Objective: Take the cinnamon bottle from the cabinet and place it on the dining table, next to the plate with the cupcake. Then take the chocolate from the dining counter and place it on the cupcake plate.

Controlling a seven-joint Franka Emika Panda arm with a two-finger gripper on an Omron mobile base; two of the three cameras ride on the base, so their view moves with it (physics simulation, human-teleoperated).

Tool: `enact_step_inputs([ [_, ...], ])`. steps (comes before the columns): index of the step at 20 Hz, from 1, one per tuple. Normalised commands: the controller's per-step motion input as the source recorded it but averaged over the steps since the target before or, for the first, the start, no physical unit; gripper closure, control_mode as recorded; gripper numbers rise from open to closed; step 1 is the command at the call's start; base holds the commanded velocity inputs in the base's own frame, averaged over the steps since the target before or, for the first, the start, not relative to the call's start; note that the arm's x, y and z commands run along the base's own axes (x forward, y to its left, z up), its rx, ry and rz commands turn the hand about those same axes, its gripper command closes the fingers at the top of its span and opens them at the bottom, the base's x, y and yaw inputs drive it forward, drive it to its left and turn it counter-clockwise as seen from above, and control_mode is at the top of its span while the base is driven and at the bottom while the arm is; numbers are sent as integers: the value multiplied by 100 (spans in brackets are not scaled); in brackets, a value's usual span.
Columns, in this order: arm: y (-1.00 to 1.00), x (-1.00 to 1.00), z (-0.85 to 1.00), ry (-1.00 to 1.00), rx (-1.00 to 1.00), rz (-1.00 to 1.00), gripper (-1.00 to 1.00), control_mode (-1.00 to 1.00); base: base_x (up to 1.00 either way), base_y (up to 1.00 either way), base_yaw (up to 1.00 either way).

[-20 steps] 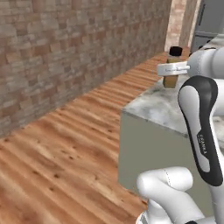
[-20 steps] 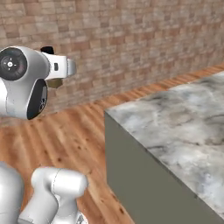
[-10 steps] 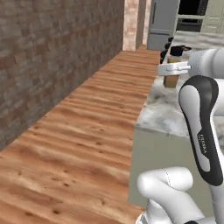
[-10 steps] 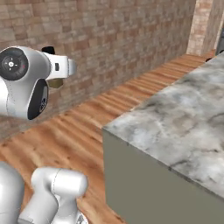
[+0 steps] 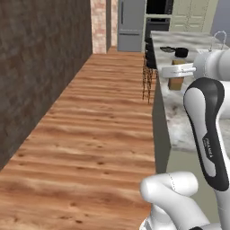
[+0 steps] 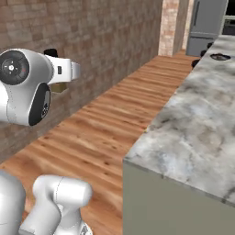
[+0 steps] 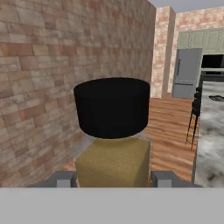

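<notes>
The cinnamon bottle has a tan body and a wide black cap. It stands upright between my gripper's fingertips. My gripper is shut on its upper body. In the left base view the bottle hangs under the white hand, with its black cap above, level with the marble counter's edge. From the right side the gripper holds the bottle in mid-air in front of the brick wall.
A long marble dining counter runs along the right, with a dark round item near its far end. Bar stools stand against its side. A brick wall lines the left. A grey fridge stands at the corridor's end.
The whole scene has swung across both base views, so the base has turned; the corridor, stools and fridge now show. The bottle stays in the gripper, unchanged.
</notes>
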Motion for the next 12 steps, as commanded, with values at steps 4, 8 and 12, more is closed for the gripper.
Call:
enact_step_inputs([
  [4,0,0,0,0,0,0,100,100,100,100,-43],
  [8,0,0,0,0,0,0,100,100,100,100,-49],
  [12,0,0,0,0,0,0,100,100,100,100,-56],
])
